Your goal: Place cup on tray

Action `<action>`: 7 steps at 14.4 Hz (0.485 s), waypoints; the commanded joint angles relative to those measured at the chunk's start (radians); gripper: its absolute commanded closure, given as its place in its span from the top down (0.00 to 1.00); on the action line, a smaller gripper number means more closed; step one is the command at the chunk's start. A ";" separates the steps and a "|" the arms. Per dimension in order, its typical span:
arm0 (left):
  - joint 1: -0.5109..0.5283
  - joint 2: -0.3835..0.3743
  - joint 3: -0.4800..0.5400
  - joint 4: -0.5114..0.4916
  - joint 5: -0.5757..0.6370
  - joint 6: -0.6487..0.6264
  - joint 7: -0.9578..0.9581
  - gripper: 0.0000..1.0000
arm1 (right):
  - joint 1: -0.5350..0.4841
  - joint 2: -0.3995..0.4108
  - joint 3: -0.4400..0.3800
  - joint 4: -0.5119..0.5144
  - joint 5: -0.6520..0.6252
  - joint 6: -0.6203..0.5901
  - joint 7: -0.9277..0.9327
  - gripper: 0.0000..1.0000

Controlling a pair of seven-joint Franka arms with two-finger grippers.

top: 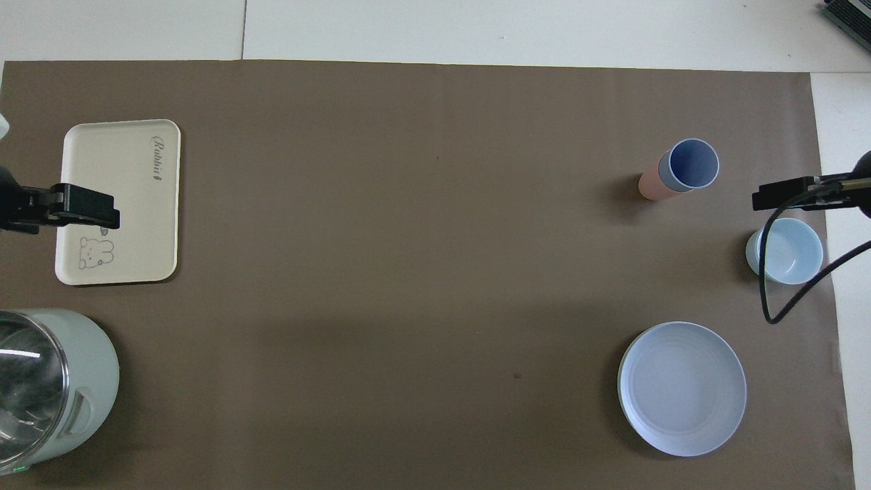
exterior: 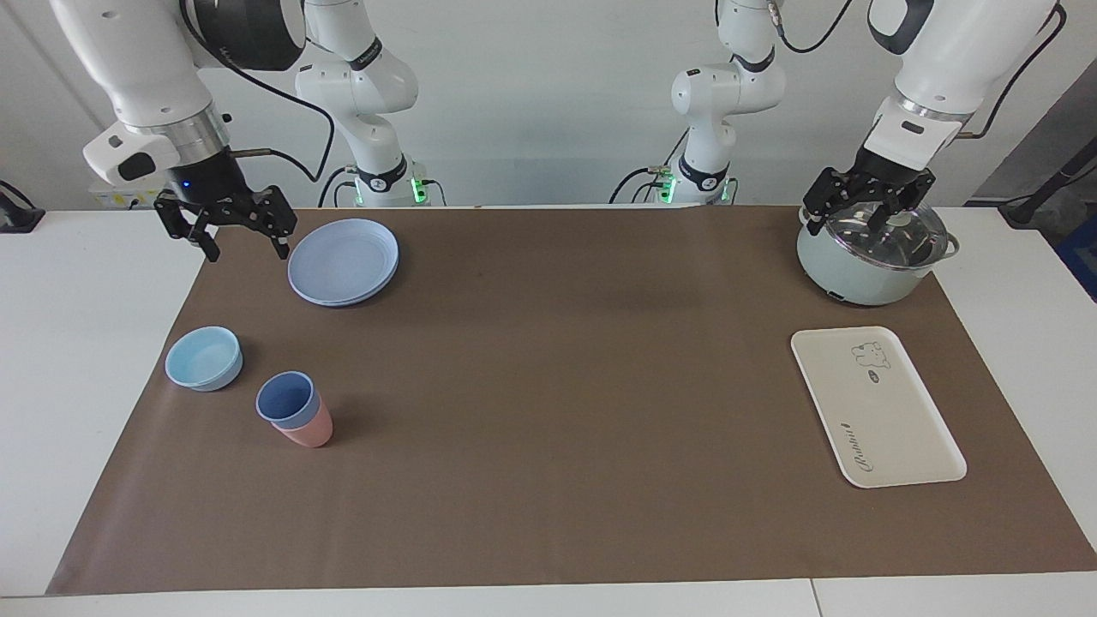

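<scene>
Tray (top: 139, 197) script reads "Rabbit" in overhead view; facing view shows the lettering upside down. Cup (exterior: 288, 399) nested in pink tumbler (exterior: 310, 431), at 4 o'clock from bowl (exterior: 204, 357) in facing view, well apart from the tray. Right gripper (exterior: 244, 236) fingers apart, high up near bowl. Left gripper (exterior: 860, 210) fingers apart over tray; only overhead view shows that.

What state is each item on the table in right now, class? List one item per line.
cup: upright, nested in the pink tumbler
pink tumbler: upright, holding the cup
tray: flat, nothing on it
bowl: upright, empty
plates: stacked, empty
pot: glass lid on
right gripper: open, raised
left gripper: open, over the tray
</scene>
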State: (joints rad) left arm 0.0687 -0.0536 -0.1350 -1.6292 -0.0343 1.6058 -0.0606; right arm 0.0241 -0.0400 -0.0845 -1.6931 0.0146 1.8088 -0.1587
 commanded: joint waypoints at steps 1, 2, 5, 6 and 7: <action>0.013 -0.038 -0.003 -0.046 -0.022 0.019 0.015 1.00 | -0.096 -0.024 0.005 -0.106 0.074 0.116 -0.270 1.00; 0.013 -0.038 -0.003 -0.049 -0.022 0.022 0.013 1.00 | -0.128 -0.024 0.002 -0.141 0.150 0.176 -0.379 1.00; 0.014 -0.038 -0.003 -0.050 -0.022 0.022 0.012 1.00 | -0.196 -0.014 0.002 -0.236 0.359 0.306 -0.628 1.00; 0.016 -0.038 -0.003 -0.052 -0.022 0.022 0.013 1.00 | -0.220 0.003 0.002 -0.246 0.442 0.311 -0.716 1.00; 0.016 -0.038 -0.003 -0.051 -0.022 0.022 0.015 1.00 | -0.248 0.032 0.002 -0.246 0.517 0.305 -0.828 1.00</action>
State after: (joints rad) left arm 0.0701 -0.0539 -0.1351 -1.6349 -0.0344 1.6058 -0.0606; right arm -0.1797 -0.0296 -0.0930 -1.9064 0.4082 2.0899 -0.8234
